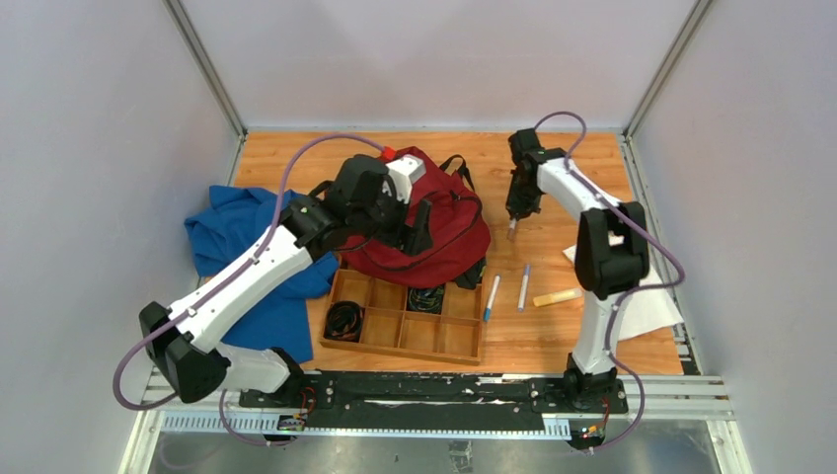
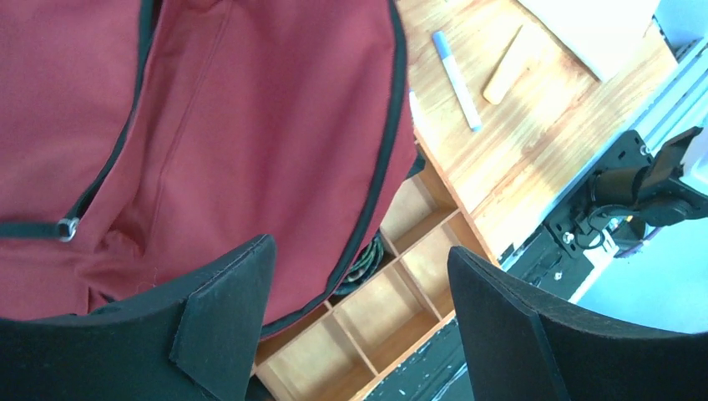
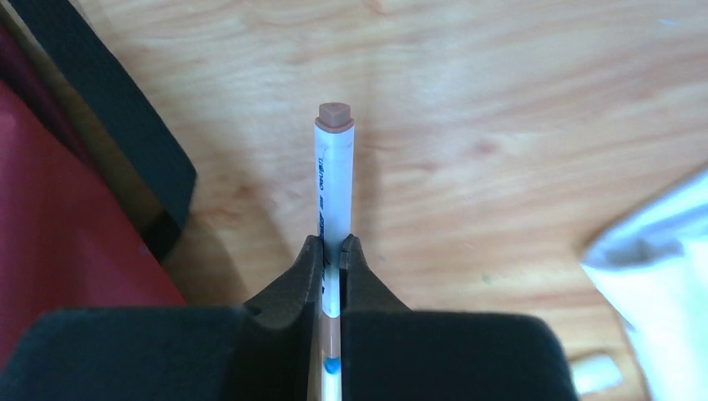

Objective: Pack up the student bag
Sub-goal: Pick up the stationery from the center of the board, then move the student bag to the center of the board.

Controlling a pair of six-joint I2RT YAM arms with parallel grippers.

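The student bag [image 1: 449,222], dark red with black straps and zippers, lies at the table's middle back. It fills the upper left of the left wrist view [image 2: 250,125]. My left gripper [image 1: 415,235] hangs over the bag's front part with its jaws wide open and empty [image 2: 359,255]. My right gripper [image 1: 512,219] is to the right of the bag, above the wooden table. It is shut [image 3: 332,249] on a white pen [image 3: 334,167] with a brown end cap, which points down toward the table [image 1: 511,233].
A wooden tray [image 1: 405,348] with compartments sits in front of the bag, with coiled cords [image 1: 344,318] in it. A blue cloth [image 1: 237,237] lies at left. Two pens [image 1: 492,296] [image 1: 524,286], a pale stick [image 1: 558,296] and white paper [image 1: 651,301] lie at right.
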